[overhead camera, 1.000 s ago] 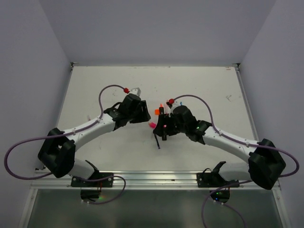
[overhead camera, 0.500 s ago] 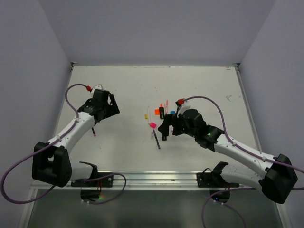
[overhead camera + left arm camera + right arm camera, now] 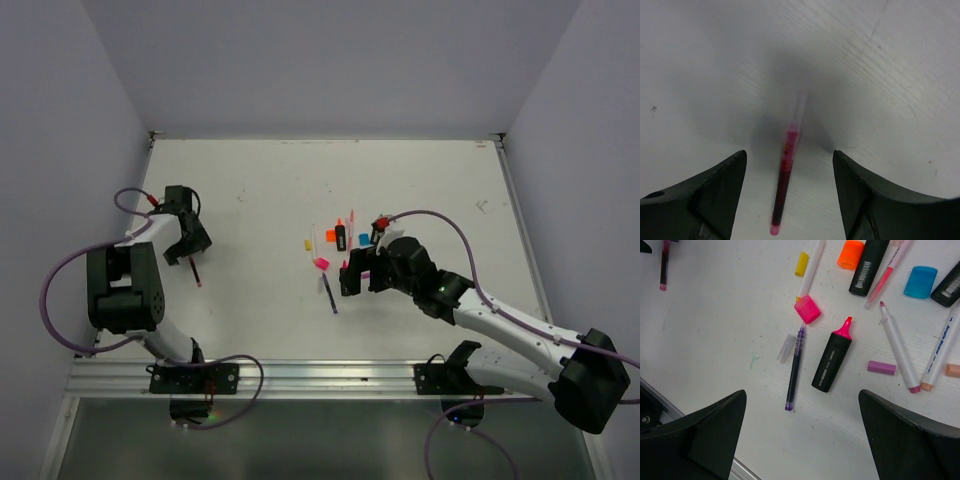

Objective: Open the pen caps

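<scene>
My left gripper (image 3: 789, 156) hovers open over a thin red pen (image 3: 781, 187) lying on the table, its blurred clear end pointing away. Seen from above, that gripper (image 3: 188, 252) is at the table's far left, the red pen (image 3: 195, 275) just below it. My right gripper (image 3: 801, 395) is open and empty above the pen cluster. Loose pen caps lie there: pink (image 3: 807, 309), yellow (image 3: 801, 264), orange (image 3: 850, 254), blue (image 3: 920, 282), mauve (image 3: 881, 367) and clear (image 3: 786, 348). An uncapped black highlighter (image 3: 832, 362) and a thin purple pen (image 3: 795, 367) lie nearest.
Two more black highlighters (image 3: 869, 267) (image 3: 947, 285) and white pens (image 3: 899, 347) (image 3: 810, 270) lie in the cluster, mid-table (image 3: 335, 240). The metal rail of the table's near edge (image 3: 670, 407) shows at lower left. Walls enclose the table on three sides.
The left arm swung from the middle to the far left, and the red pen now lies there on the table. The right gripper shifted slightly to the right. Both grippers opened.
</scene>
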Controlling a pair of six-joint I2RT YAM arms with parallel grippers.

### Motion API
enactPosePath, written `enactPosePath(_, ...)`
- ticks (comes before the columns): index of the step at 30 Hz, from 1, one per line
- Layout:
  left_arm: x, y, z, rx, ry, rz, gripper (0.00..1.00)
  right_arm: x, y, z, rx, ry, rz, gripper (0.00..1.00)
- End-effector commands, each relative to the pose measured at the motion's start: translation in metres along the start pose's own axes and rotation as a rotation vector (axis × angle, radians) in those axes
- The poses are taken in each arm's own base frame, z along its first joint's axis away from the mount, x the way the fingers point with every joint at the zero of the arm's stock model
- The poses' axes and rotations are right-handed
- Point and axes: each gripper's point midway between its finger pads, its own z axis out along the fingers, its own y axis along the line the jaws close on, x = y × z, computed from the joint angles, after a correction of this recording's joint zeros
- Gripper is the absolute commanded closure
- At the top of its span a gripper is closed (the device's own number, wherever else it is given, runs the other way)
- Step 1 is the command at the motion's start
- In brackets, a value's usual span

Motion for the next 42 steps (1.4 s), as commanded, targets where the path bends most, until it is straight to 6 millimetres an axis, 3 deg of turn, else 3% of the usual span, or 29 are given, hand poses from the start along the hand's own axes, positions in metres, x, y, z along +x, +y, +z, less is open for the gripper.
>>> enactPosePath(1, -0.036, -0.008, 0.005, 0.031, -0.049, -0.010, 0.28, -0.001, -0.003, 0.000, 0.006, -0.024, -0.014, 0.01)
enactPosePath(7, -0.044, -0.008, 0.019, 0.018, -0.028, -0.025, 0.42, 0.004, -0.005, 0.003, 0.007, -0.015, -0.008, 0.02)
enactPosePath(17, -0.021, -0.012, 0.029, 0.047, 0.054, -0.015, 0.58, 0.002, -0.006, 0.006, 0.015, -0.016, -0.020, 0.01)
enactPosePath(20, -0.015, -0.012, 0.027, 0.058, 0.064, -0.022, 0.72, 0.000, -0.003, 0.006, 0.004, -0.019, -0.029, 0.02)
enactPosePath(23, -0.014, -0.017, 0.020, 0.099, 0.059, -0.047, 0.92, -0.003, 0.001, 0.007, -0.010, -0.019, -0.043, 0.02)
enactPosePath(25, -0.009, -0.024, 0.015, 0.151, 0.063, -0.068, 0.95, -0.007, 0.007, 0.007, -0.035, -0.018, -0.049, 0.02)
enactPosePath(31, -0.011, -0.061, -0.029, 0.397, 0.010, -0.168, 1.00, -0.019, 0.039, 0.011, -0.171, -0.004, -0.068, 0.03)
enactPosePath(35, -0.021, -0.092, -0.082, 0.567, -0.084, -0.188, 1.00, -0.032, 0.060, 0.014, -0.247, -0.010, -0.064, 0.04)
enactPosePath(39, -0.009, -0.132, -0.136, 0.745, -0.144, -0.167, 1.00, -0.047, 0.081, 0.018, -0.310, -0.027, -0.043, 0.04)
enactPosePath(42, -0.001, -0.150, -0.171, 0.861, -0.174, -0.185, 1.00, -0.057, 0.095, 0.023, -0.347, -0.033, -0.031, 0.05)
